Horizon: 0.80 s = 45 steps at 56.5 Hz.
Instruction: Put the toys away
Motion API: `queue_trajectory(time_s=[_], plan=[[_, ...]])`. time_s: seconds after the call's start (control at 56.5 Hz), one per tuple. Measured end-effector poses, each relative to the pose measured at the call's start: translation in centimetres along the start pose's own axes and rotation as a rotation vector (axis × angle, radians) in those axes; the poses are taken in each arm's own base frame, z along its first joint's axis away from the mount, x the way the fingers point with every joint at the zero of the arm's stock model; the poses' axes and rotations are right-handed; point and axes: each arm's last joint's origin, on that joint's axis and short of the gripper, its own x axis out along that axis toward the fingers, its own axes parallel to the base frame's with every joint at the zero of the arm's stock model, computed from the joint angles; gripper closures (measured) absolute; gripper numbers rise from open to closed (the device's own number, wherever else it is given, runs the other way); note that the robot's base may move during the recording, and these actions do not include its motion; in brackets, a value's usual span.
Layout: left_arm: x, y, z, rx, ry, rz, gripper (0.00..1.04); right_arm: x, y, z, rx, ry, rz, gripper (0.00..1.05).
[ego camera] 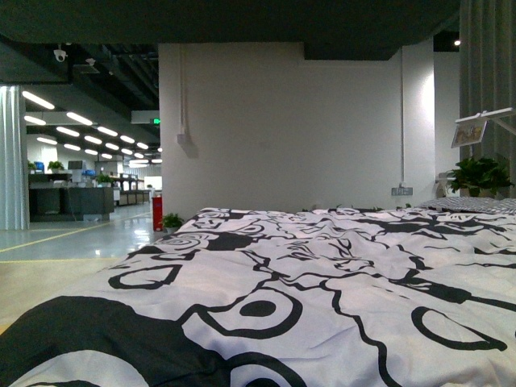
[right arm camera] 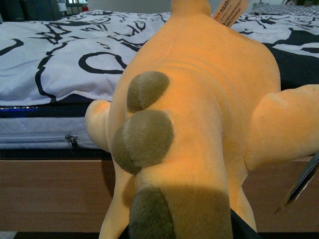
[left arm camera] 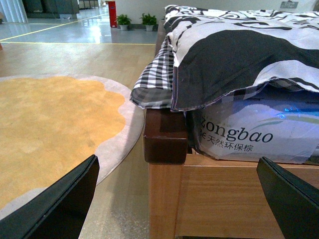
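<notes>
Black fingers point(left arm camera: 60, 204) of the left gripper point(left arm camera: 178, 162) stand wide apart and empty, near a corner of the wooden bed frame point(left arm camera: 224, 199). The right gripper point(right arm camera: 214, 219) holds the one yellow-orange plush point(right arm camera: 199, 99) close to its camera, in front of the bed's side. Three olive pads point(right arm camera: 144, 139) show down the plush's back. One black-and-white duvet point(ego camera: 322, 274) covers the bed. One orange rug point(left arm camera: 50, 124) lies on the floor beside it, and two potted plants point(left arm camera: 148, 20) stand beyond.

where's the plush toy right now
The plush toy fills the right wrist view, close to the camera, in front of the bed's wooden side and patterned duvet.
</notes>
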Motion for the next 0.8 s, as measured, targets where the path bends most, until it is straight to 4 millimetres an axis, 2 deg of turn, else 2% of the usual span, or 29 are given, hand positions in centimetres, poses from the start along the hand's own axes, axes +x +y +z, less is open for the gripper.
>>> queue_trajectory(time_s=[0.796], plan=[[0.00, 0.01, 0.00, 0.000, 0.000, 0.001, 0.06, 0.00, 0.06, -0.07, 0.000, 0.007, 0.014, 0.98]])
